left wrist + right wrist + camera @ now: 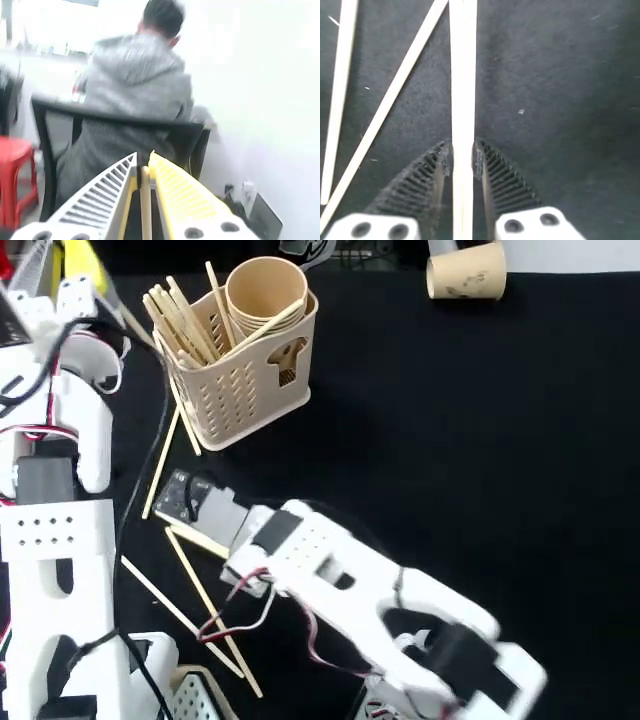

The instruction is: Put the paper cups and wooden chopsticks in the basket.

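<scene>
Meanwhile, the right tool [462,147] is clamped narrow on a flat chopstick [462,75] lying on the black counter [560,75], apparently to carry it to the basket [245,390] at the upper left of the high view, where stacked cups [265,290] already stand. The left tool [144,160] pinches a raised chopstick [145,200], pointed into the room. A stray cup [465,275] lies on its side at upper right, its dark print unreadable. Loose chopsticks [160,597] lie at lower left.
</scene>
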